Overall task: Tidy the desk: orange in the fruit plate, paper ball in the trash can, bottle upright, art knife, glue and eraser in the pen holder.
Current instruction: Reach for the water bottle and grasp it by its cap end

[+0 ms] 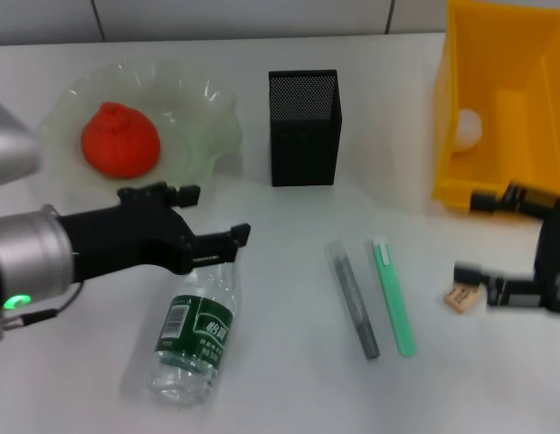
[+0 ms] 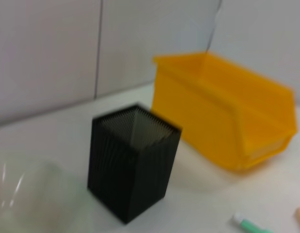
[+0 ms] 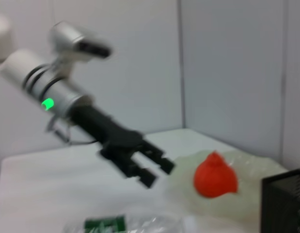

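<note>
From the head camera, the left gripper (image 1: 214,215) hangs with its fingers spread apart and nothing between them, just above the capped end of the bottle (image 1: 194,342). The bottle lies on its side on the white desk (image 1: 289,389), long axis running from the near edge up toward the gripper, cap hidden under the fingers. Behind the gripper the orange (image 1: 120,140) sits in the fruit plate (image 1: 216,122). Bare desk lies between the bottle and the grey pen-like stick (image 1: 353,300) and the green one (image 1: 392,297), which lie side by side, pointing away from the robot. The pen holder (image 1: 304,127) stands upright behind them. The right gripper (image 1: 506,244), fingers apart and empty, hovers by the trash can (image 1: 506,108), with the eraser (image 1: 460,297) just beside its lower finger; the paper ball (image 1: 468,127) lies inside the can.

Left wrist camera: pen holder (image 2: 131,162) upright, trash can (image 2: 227,114) near it but apart, one end of the green stick (image 2: 246,225) at the edge.

Right wrist camera: left gripper (image 3: 150,167) open above the bottle's label (image 3: 105,224); orange (image 3: 215,175) in the fruit plate (image 3: 246,194).
</note>
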`<action>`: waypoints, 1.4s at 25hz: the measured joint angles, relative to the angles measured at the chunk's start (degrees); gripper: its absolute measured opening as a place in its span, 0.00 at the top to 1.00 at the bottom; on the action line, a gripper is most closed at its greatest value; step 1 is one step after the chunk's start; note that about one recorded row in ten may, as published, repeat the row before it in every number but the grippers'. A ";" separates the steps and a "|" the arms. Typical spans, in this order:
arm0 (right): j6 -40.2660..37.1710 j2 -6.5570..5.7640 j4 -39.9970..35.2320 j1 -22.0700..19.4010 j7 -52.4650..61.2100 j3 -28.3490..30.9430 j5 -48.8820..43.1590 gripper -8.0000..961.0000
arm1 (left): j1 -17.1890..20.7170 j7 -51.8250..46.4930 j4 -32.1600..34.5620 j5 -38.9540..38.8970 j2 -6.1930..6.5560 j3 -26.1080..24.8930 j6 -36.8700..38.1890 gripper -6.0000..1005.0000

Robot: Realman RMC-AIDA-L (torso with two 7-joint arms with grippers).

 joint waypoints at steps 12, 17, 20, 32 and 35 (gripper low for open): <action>2.00 0.04 13.76 -1.55 -21.11 0.29 -2.46 0.12 | -8.49 -40.22 2.83 35.68 -0.32 15.64 -6.15 0.17; 3.74 0.06 15.62 -1.30 -22.12 0.26 -2.47 0.12 | -11.60 -44.85 0.62 39.38 -0.40 16.76 -6.29 0.17; 4.02 0.08 15.68 -1.34 -22.17 0.20 -2.47 0.12 | -12.64 -45.30 -0.85 39.57 -0.40 16.77 -6.68 0.17; 5.20 0.08 16.40 -0.92 -22.23 -0.22 -2.47 0.12 | -15.51 -45.49 -6.45 39.65 -0.45 16.33 -9.02 0.17; 5.45 0.10 16.42 -0.91 -22.18 -0.24 -2.47 0.12 | -16.06 -45.50 -7.60 39.65 -0.44 16.33 -9.72 0.17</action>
